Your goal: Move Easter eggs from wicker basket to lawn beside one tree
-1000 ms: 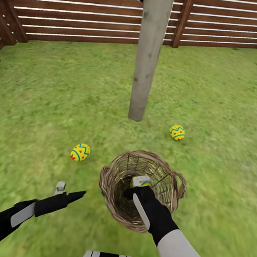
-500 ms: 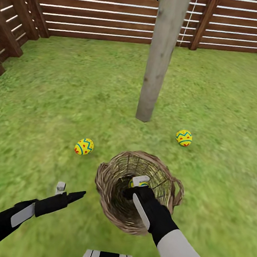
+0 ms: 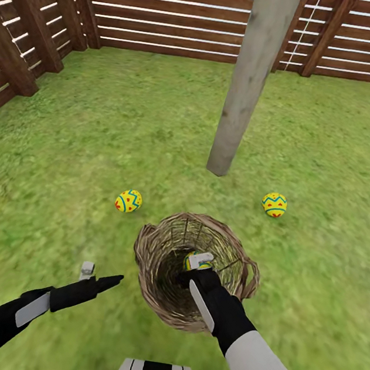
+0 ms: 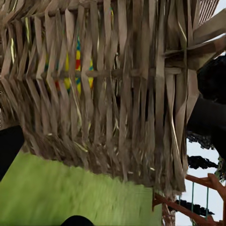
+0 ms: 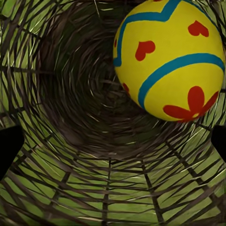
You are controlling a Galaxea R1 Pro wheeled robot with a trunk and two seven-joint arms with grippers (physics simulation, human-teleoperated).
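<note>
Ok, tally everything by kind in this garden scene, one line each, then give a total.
Easter eggs: 3, two on the lawn, one inside the basket
Wicker basket: 1
Tree trunk: 1
Robot hands: 2, left, right
Total: 7

Basket: brown wicker, upright on lawn, near tree.
Egg 1: on grass, left of trunk.
Egg 2: on grass, right.
Egg 3: inside basket.
</note>
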